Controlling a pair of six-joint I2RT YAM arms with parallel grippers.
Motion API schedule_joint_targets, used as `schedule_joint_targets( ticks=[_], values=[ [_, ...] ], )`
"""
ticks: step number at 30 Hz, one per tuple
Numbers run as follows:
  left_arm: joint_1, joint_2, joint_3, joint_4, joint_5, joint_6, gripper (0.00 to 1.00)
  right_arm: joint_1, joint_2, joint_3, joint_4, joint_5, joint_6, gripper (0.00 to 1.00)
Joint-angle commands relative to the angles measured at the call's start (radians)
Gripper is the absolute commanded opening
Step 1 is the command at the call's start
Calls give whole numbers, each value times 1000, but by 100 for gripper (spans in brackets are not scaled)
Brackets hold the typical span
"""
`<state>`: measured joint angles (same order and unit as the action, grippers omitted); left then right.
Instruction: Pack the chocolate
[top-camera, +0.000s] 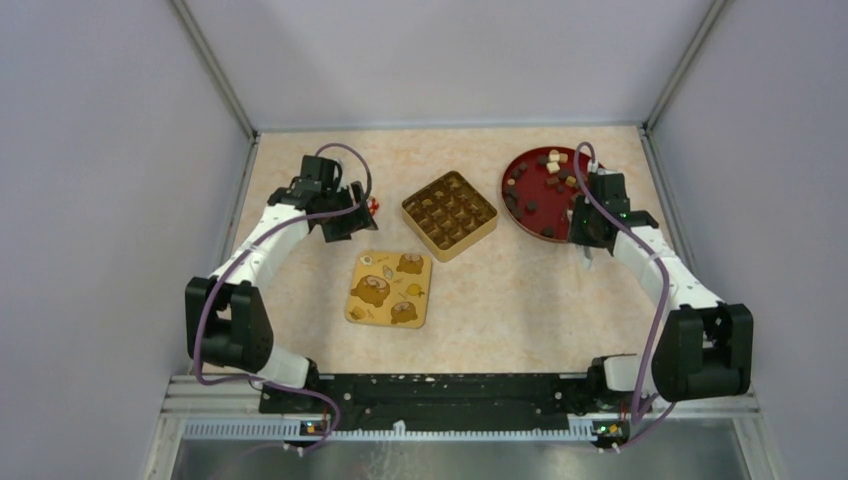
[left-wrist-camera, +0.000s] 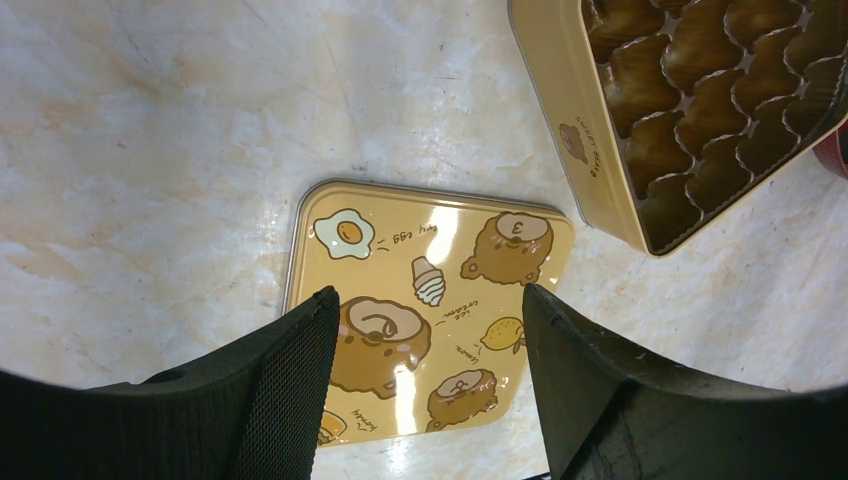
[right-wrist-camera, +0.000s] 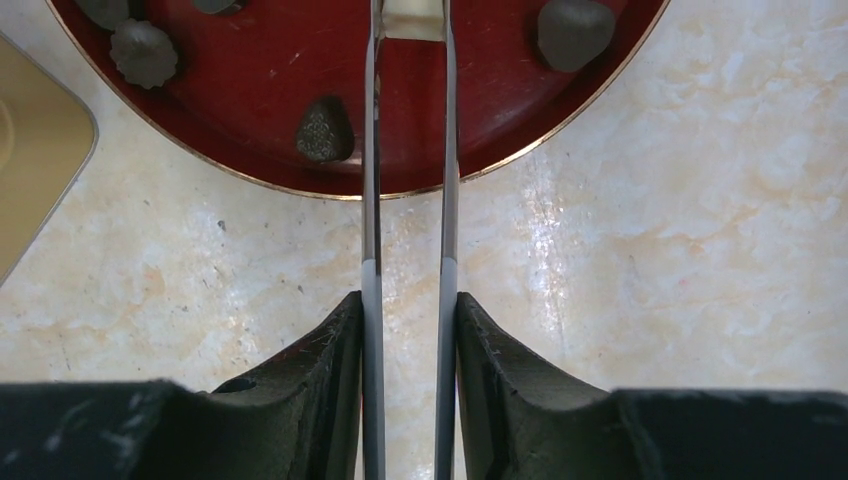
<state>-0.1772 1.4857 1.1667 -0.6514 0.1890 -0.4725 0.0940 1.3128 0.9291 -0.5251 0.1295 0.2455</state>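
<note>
Right now your right hand (right-wrist-camera: 408, 300) is pressed together on a pair of tweezers (right-wrist-camera: 370, 200), whose two thin blades run forward over the rim of a red plate (right-wrist-camera: 250, 90). Between their tips, at the very edge of the wrist view, sits a cream-white lump (right-wrist-camera: 410, 22). Around it the chocolate (right-wrist-camera: 323, 130) lies scattered on the plate, mostly dark pieces with a few pale ones. That plate stands on the table (right-wrist-camera: 650, 250) to the right of the tin (top-camera: 450, 215), near it but apart. Your left hand (left-wrist-camera: 430, 298) hangs spread wide, to the left of the tin. Between its fingers the wrist view shows a square yellow lid (left-wrist-camera: 440, 230), which lies flat on the near side of the tin, just apart from it. The tin sits open, its rows of scalloped brown compartments facing up.
</note>
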Motion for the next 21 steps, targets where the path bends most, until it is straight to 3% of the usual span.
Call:
schedule_joint_targets(
  ticks=[1,11,21],
  values=[
    [7,-27,-7,24,-11,-2,72,-4,-37,40,19,1,3,22],
    [7,-34,8,22,-23,7,72,78,-77,174,-43,21,17,17],
    [7,-51,20,3,-42,13,73,351,66,378,-3,49,45,16]
  ],
)
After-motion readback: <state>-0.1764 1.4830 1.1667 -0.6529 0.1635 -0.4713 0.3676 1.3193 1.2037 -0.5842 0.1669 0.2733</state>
